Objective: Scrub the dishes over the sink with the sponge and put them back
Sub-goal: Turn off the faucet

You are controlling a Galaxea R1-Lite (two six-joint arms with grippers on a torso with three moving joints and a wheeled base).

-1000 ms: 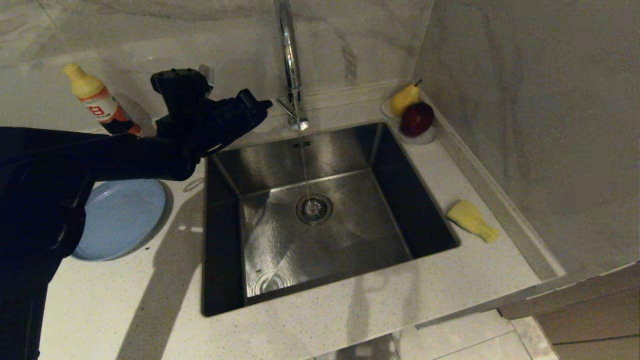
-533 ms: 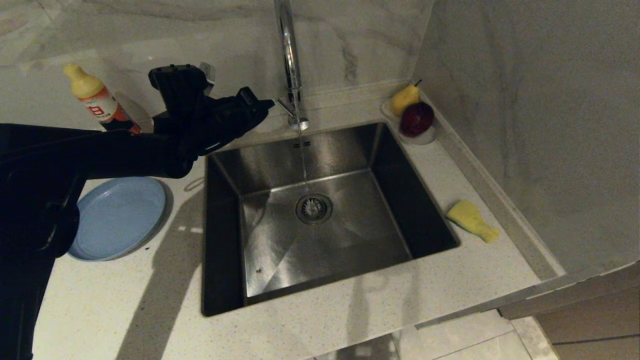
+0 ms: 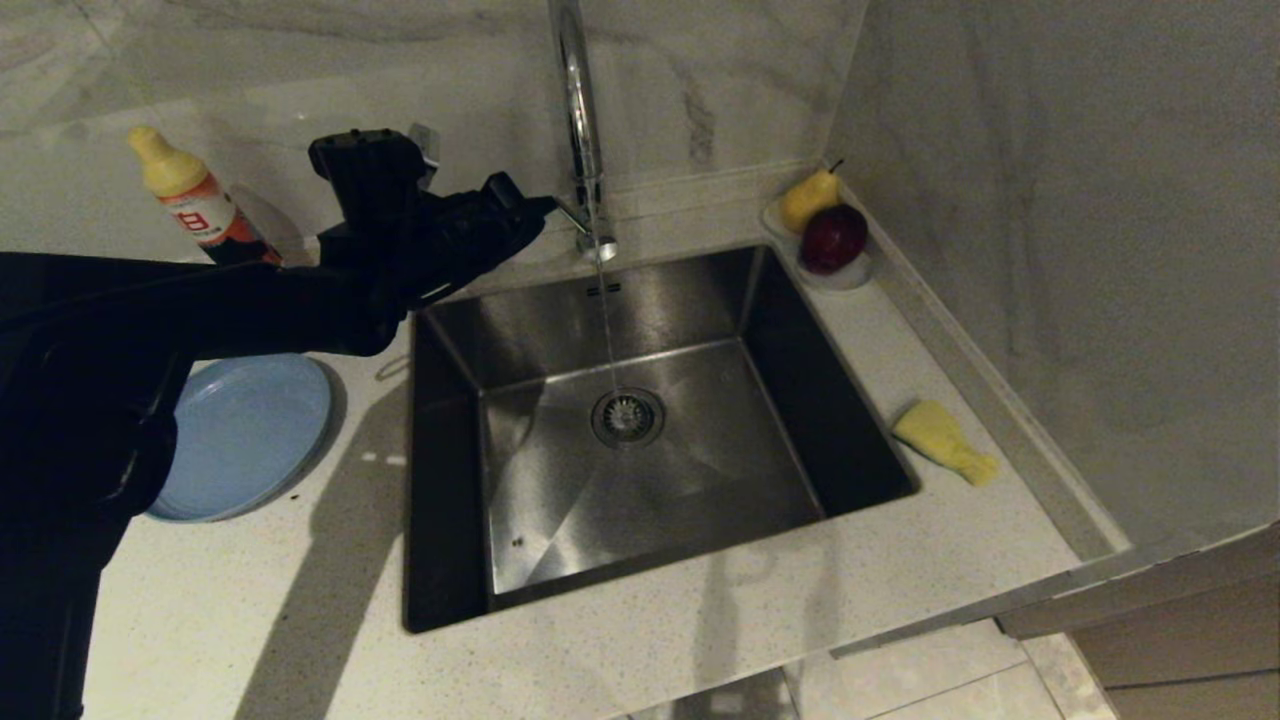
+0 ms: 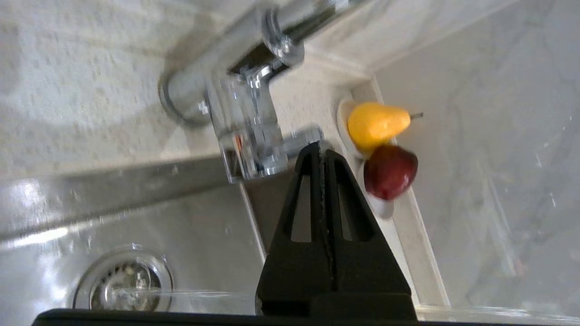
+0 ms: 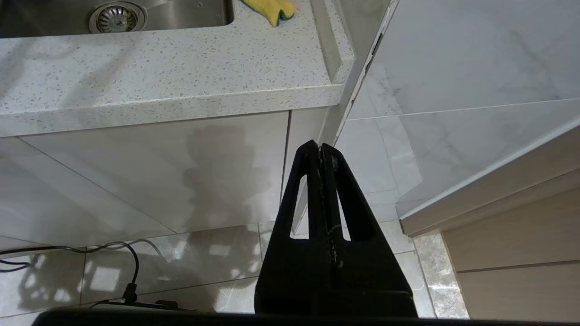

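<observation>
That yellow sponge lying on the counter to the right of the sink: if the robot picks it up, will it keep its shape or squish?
The sponge will probably squish: it already lies pinched and narrow at one end, as soft foam does. It looks light for its bulk, so a push would likely slide it along the speckled counter rather than roll it. It lies flat, so tipping seems unlikely.

Only the bottle point(image 3: 195, 200) at the upper left of the head view carries print: a white label with red marks (one resembles an "8"), too small to read for certain.
</observation>
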